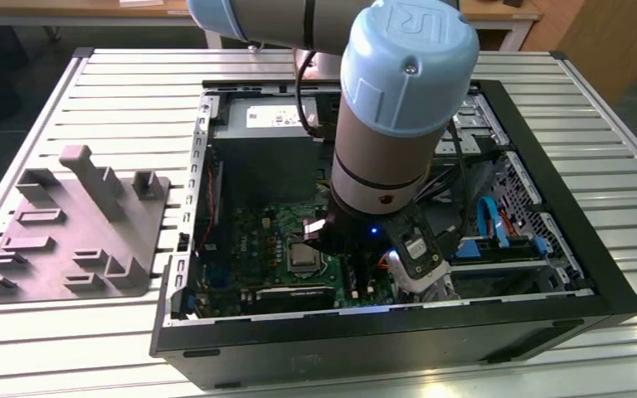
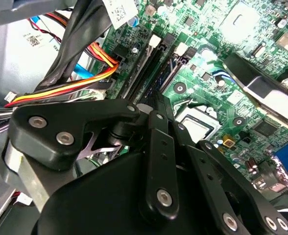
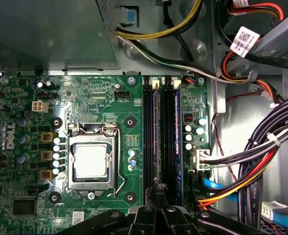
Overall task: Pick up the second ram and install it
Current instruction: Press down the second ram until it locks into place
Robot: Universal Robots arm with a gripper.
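Arm reaches down into the open computer case (image 1: 584, 274), lower centre of the exterior view. Pincer (image 3: 156, 196) hangs over the memory slots (image 3: 154, 132); it is fully shut. Second ram (image 3: 177, 142) apparently stands in a slot. Judged light, stiff, fragile; hold the long edges.

Second ram (image 3: 177, 142): long, thin, dark blue-green board, seen edge-on in both wrist views (image 2: 164, 68). It is stood upright in one of four parallel black memory slots on the green motherboard, the filled one nearer the processor, just beside the first stick, lying parallel to it. Full seating cannot be told.
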